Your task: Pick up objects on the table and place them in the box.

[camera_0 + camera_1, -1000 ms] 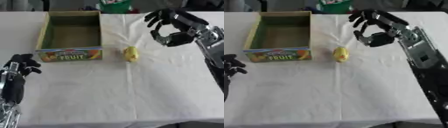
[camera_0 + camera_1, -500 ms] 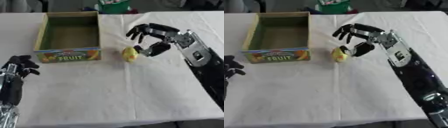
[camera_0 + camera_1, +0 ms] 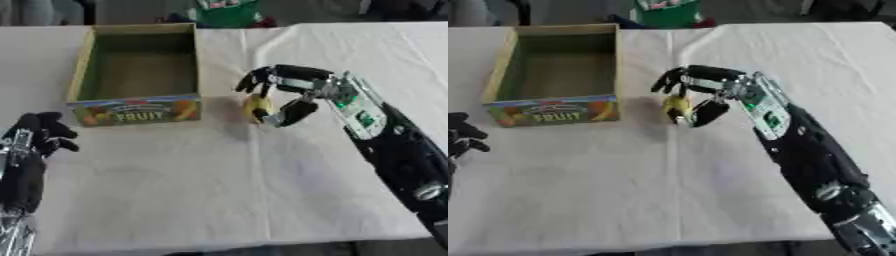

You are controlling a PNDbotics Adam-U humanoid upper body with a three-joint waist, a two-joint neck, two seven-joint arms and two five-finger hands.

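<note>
A small yellow fruit-like object (image 3: 255, 107) lies on the white tablecloth, just right of the box's front corner. My right hand (image 3: 297, 87) arches over it, fingers curled across its far side and thumb against its near right side, but it is not shut on it. The open cardboard box (image 3: 136, 111), green inside with "FRUIT" on its front wall, stands at the back left and looks empty. My left hand (image 3: 37, 142) rests at the lower left edge, fingers relaxed and holding nothing.
A green container (image 3: 226, 12) stands beyond the table's far edge, behind the box. The white cloth (image 3: 201, 185) spreads bare toward the table's front edge. My right forearm (image 3: 798, 150) crosses the right side diagonally.
My right hand has swung left and down from the back right onto the yellow object. The box and left hand have stayed put.
</note>
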